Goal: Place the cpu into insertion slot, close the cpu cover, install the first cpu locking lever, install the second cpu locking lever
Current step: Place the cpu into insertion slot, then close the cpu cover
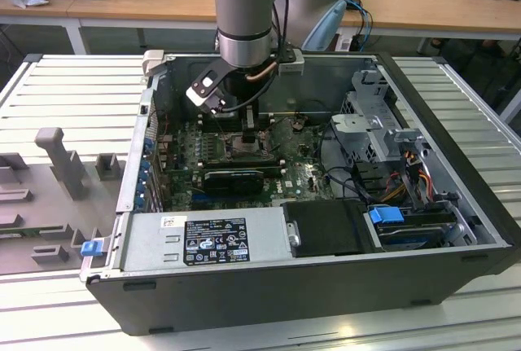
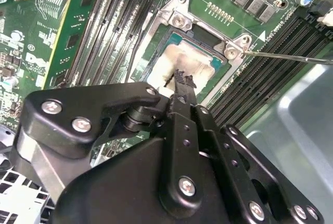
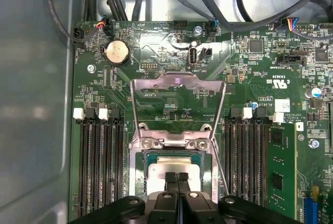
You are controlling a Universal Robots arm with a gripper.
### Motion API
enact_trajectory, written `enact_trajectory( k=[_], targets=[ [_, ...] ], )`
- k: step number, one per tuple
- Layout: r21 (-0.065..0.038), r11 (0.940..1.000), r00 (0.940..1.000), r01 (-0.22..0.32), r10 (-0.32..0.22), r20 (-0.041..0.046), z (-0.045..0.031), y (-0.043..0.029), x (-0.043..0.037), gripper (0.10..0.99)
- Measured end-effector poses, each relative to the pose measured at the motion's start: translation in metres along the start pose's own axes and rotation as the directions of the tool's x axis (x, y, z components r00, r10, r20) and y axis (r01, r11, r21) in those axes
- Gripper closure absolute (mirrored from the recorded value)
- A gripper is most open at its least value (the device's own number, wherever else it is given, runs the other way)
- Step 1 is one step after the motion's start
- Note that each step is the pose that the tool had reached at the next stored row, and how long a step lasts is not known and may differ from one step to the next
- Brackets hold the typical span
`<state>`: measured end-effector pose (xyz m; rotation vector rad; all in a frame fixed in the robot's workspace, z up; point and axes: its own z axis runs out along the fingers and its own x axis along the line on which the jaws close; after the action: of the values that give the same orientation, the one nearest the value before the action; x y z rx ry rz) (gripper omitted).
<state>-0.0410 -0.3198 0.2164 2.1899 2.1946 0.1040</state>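
The cpu [image 3: 165,168] lies flat in the insertion slot [image 3: 143,162], its pale metal face up; it also shows in the second wrist view [image 2: 179,60]. My gripper [image 3: 177,178] is shut, its black fingertips [image 2: 183,80] pressed together right over the chip's near edge with nothing between them. The cpu cover [image 3: 177,82] stands swung open away from the socket, hinged at the bracket [image 3: 174,142]. A thin locking lever [image 2: 291,57] sticks out beside the socket. In the exterior view my gripper [image 1: 248,135] hangs low over the motherboard inside the open computer case.
Black memory slots [image 3: 99,161] flank the socket on both sides. A coin battery [image 3: 117,52] and cable bundles [image 3: 208,0] lie beyond the cover. The case holds a power supply [image 1: 203,241], a drive cage [image 1: 383,127] and steep metal walls [image 1: 134,164].
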Motion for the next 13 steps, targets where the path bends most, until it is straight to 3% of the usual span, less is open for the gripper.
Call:
enact_trajectory(
  k=[7,11,13],
  targets=[
    [0.000,1.0000,1.0000,0.000,0.000,0.0032,-0.0060,0.0005,0.0001,0.980],
    [0.003,1.0000,1.0000,0.000,0.000,0.0032,-0.0174,0.0020,0.0003,0.980],
    [0.003,1.0000,1.0000,0.000,0.000,0.0030,-0.0194,0.0022,0.0004,0.980]
  ],
)
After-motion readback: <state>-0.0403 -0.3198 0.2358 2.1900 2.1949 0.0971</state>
